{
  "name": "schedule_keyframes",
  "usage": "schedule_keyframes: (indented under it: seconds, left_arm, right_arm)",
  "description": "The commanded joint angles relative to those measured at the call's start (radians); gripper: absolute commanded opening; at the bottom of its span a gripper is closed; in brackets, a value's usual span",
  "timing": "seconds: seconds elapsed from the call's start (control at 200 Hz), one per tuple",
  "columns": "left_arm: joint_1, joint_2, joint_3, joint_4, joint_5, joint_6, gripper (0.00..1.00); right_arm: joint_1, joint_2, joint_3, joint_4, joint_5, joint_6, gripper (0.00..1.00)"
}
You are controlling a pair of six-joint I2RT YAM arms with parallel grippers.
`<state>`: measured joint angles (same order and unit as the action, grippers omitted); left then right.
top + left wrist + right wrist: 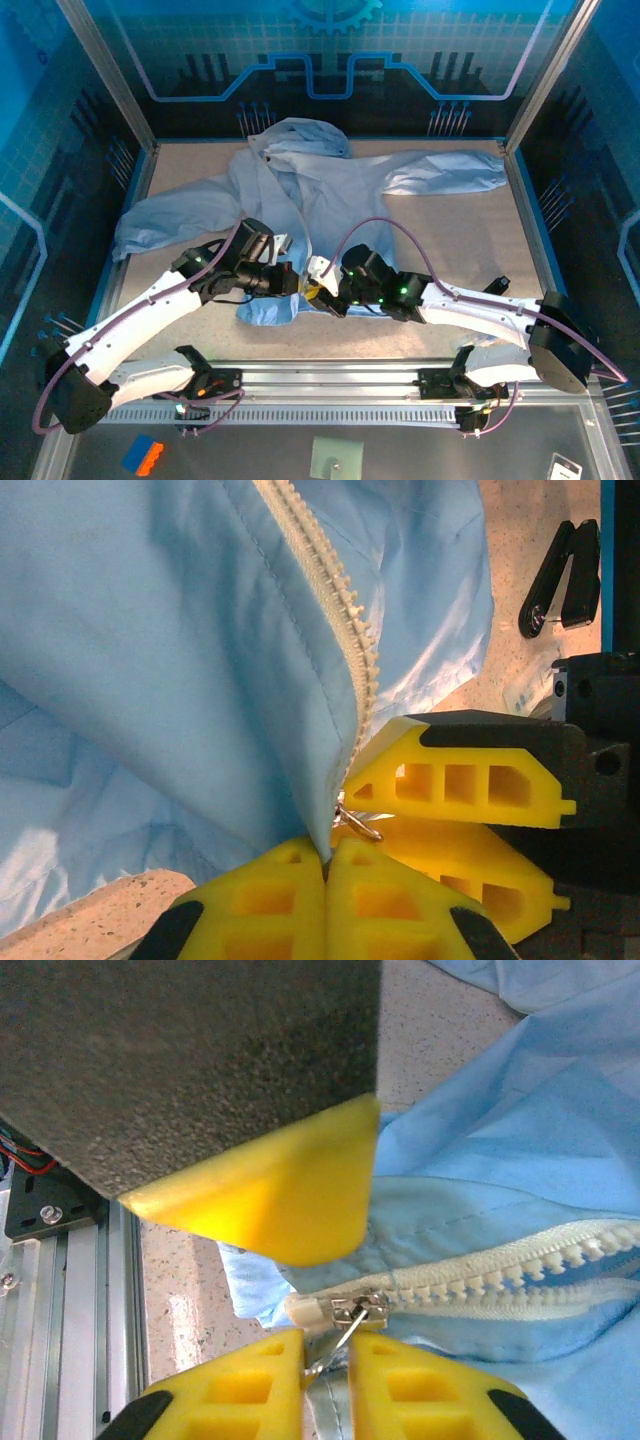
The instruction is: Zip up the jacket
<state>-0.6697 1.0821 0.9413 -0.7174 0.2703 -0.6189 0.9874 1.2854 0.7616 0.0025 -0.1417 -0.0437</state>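
Top external shows the pale blue hooded jacket (330, 190) spread on the worktop (450, 240), hood at the far side. The left hand (325, 855) is clamped tight on its hem beside the zipper (500, 1280). The right hand (326, 1345), nearly closed, has its fingers either side of the zipper pull (345, 1338).

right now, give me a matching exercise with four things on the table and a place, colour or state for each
1 left gripper
2 right gripper
3 hood
4 zipper teeth

a cream
b far side of table
c either side of zipper pull
d shut on jacket edge

pairs: 1-d, 2-c, 3-b, 4-a
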Motion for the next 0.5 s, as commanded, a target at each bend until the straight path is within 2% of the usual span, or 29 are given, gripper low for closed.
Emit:
schedule_keyframes:
  seconds: [0.0,0.135,0.495]
  left_arm:
    - [-0.005,-0.012,-0.005,-0.062,0.050,0.039,0.00]
    - [-0.005,-0.016,-0.017,-0.080,0.061,0.041,0.00]
    - [-0.006,-0.022,-0.071,-0.099,0.052,-0.003,0.00]
  right_arm:
    - [0.010,0.004,0.046,-0.021,-0.008,0.008,0.12]
    - [0.008,0.020,0.060,-0.032,-0.005,0.020,0.00]
    - [0.013,0.043,0.065,-0.044,0.121,0.058,0.00]
